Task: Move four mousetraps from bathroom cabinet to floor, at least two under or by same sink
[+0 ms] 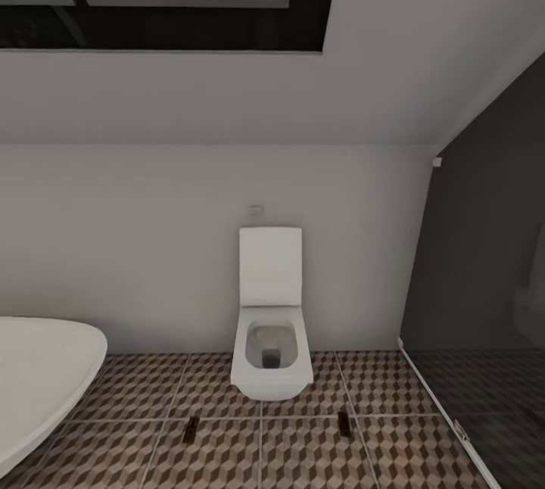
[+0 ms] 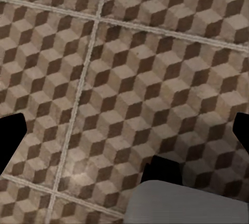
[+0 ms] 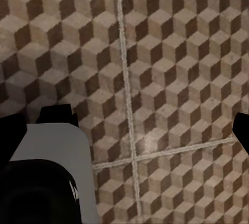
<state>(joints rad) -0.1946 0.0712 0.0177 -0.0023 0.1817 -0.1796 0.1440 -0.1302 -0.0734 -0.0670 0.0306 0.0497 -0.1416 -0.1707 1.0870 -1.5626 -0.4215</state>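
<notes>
left gripper [image 2: 124, 130]: fingers spread wide, empty, pointing at the bathroom floor [image 2: 155, 68] | right gripper [image 3: 127, 130]: likewise spread, empty, above floor

The bathroom floor [image 1: 303, 443] of large square tiles printed with a brown, beige and grey cube pattern, split by pale grout lines, runs across the bottom of the head view up to the pale wall. Both wrist views look down on the same cube-patterned tiles [image 2: 155, 68] [image 3: 181, 52], where grout lines cross.
</notes>
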